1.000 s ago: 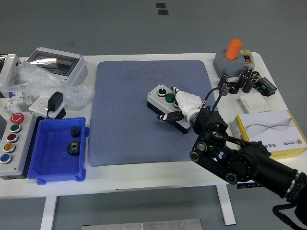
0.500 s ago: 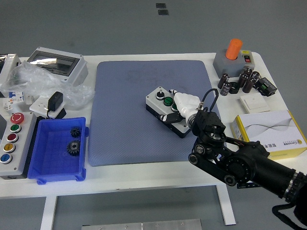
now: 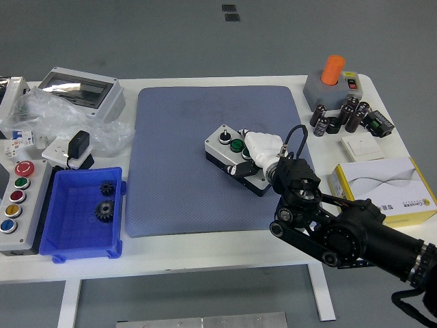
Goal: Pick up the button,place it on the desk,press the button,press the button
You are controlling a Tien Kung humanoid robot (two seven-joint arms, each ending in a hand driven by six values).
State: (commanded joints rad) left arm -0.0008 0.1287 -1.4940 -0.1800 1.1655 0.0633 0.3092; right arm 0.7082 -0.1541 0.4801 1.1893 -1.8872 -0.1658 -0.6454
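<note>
A small grey button box (image 3: 227, 147) with a black base lies on the blue mat (image 3: 171, 157), right of the mat's middle. Its top shows a green button (image 3: 236, 145) and a black knob (image 3: 222, 136). My right hand (image 3: 256, 154), white with dark finger parts, comes in from the lower right and covers the box's right end. White fingers (image 3: 265, 143) lie over the top and a dark thumb curls along the near side. Part of the rest of the box's top is hidden under the hand.
A blue bin (image 3: 65, 232) holding two gears and a multi-button panel (image 3: 16, 198) sit at the left. A grey enclosure (image 3: 82, 92) and crumpled plastic are at the back left. At the right stand an orange-topped switch box (image 3: 331, 80), dark capacitors (image 3: 341, 116) and a yellow-white carton (image 3: 382, 188).
The button box has slid a little to the left and nearer on the mat, with my right hand staying on its right end and moving with it.
</note>
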